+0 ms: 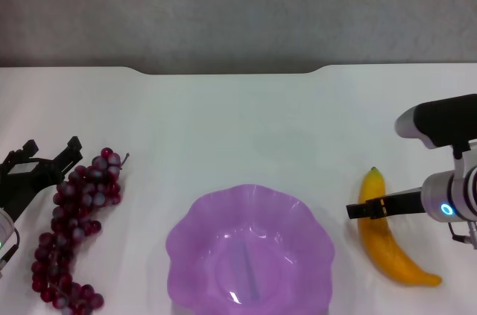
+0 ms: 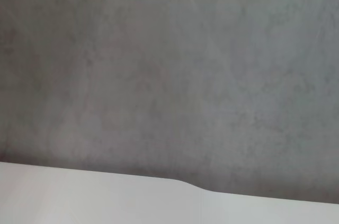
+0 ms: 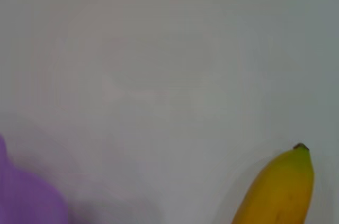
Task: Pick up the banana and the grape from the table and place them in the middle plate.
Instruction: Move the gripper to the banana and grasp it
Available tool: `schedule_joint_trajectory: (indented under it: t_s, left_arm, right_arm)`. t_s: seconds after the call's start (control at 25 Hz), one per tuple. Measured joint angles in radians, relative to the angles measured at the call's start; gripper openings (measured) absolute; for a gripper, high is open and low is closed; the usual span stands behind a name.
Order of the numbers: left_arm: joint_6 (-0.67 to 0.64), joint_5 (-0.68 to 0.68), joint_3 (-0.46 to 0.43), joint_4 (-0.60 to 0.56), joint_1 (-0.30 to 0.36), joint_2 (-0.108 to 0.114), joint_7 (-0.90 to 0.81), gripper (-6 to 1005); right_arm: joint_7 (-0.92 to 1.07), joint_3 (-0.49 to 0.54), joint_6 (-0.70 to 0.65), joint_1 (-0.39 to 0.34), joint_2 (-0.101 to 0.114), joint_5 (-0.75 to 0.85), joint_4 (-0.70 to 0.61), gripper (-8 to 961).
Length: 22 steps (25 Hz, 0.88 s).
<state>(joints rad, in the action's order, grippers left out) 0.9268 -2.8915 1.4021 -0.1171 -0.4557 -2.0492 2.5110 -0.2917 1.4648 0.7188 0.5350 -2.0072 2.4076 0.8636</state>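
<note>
Right now, on the table (image 1: 238, 121) w/ the middle plate (image 1: 250, 252) empty, the grape (image 1: 73, 229) lying beside the spread-fingered left gripper (image 1: 51, 153), the right gripper (image 1: 367, 209) is crossing the banana (image 1: 387, 244) – grip unclear, so center it mid-fruit before closing.
</note>
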Motion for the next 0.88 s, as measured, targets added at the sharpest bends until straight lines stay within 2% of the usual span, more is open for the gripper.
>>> schedule_joint_trajectory:
  t_s: [0.16,0.68,0.88]
  left_arm:
    - [0.001,-0.005,0.004,-0.002,-0.001,0.0,0.003,891]
    - [0.002,-0.007,0.003,-0.005,0.004,0.001,0.002,891]
    - [0.006,-0.007,0.002,-0.007,0.008,0.002,0.0,891]
  right_arm:
    - [-0.001,-0.02,-0.006,0.024,-0.001,-0.006,-0.029,857]
    - [-0.001,-0.032,-0.021,0.025,0.0,-0.002,-0.041,851]
    - [-0.001,-0.04,-0.04,0.023,0.0,-0.002,-0.043,680]
